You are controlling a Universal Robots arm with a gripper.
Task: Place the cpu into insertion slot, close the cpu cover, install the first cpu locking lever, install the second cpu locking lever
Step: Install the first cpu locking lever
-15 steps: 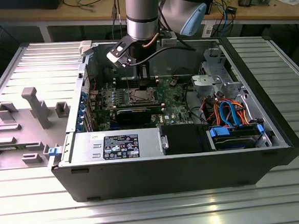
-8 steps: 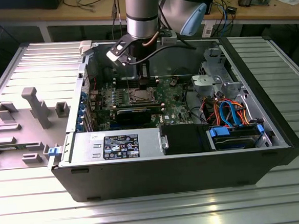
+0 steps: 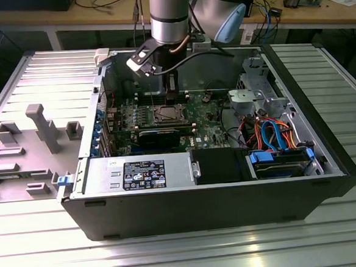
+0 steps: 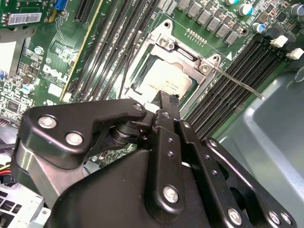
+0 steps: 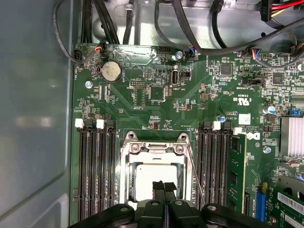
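Table (image 3: 331,233), open case (image 3: 232,206): cpu (image 5: 151,175) seated in insertion slot (image 3: 169,114).
We read hand (image 5: 164,184) narrow, empty, likely for pressing cpu cover (image 5: 156,149).

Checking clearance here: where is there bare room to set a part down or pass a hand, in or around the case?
Free: the ribbed table in front of the case; inside, the bare grey panel beside the memory slots. Crowded: the insertion slot under the gripper, and the cabled drive corner.
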